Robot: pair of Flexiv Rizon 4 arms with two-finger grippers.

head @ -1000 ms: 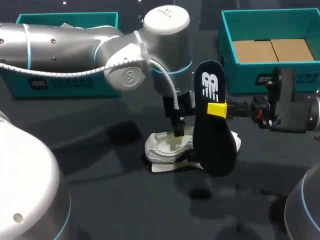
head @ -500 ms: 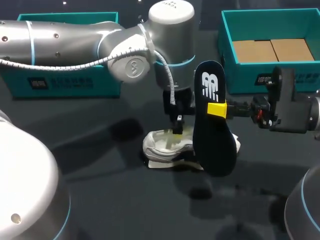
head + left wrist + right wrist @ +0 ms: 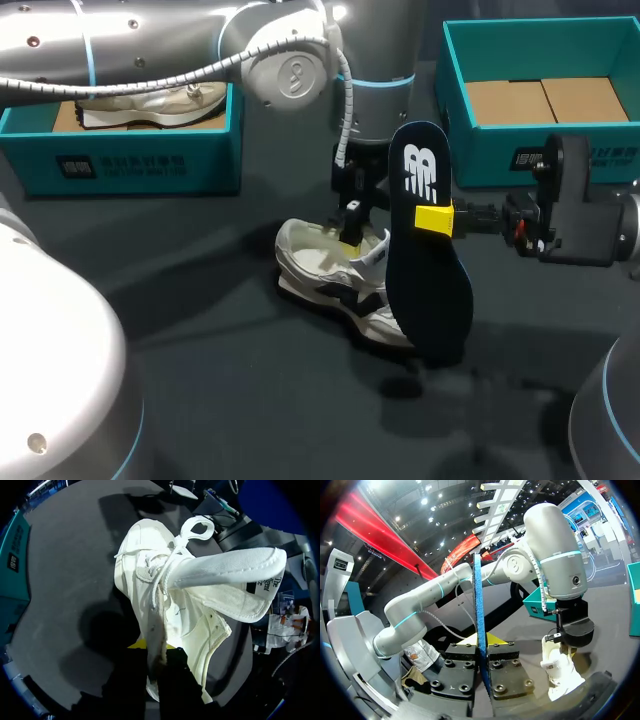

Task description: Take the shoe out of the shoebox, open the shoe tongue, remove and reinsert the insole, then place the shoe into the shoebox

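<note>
Left gripper (image 3: 350,235) clamps the shoe (image 3: 322,272) by its collar, likely steadying the opening. Right gripper (image 3: 436,219) pinches the insole (image 3: 428,290) upright at the shoe's 3 o'clock — seemingly poised for reinsertion.

Head cam: high behind me, looking down on the shoe (image 3: 330,285). Left wrist cam close above it; right wrist cam farther, side-on. All three share it.
</note>
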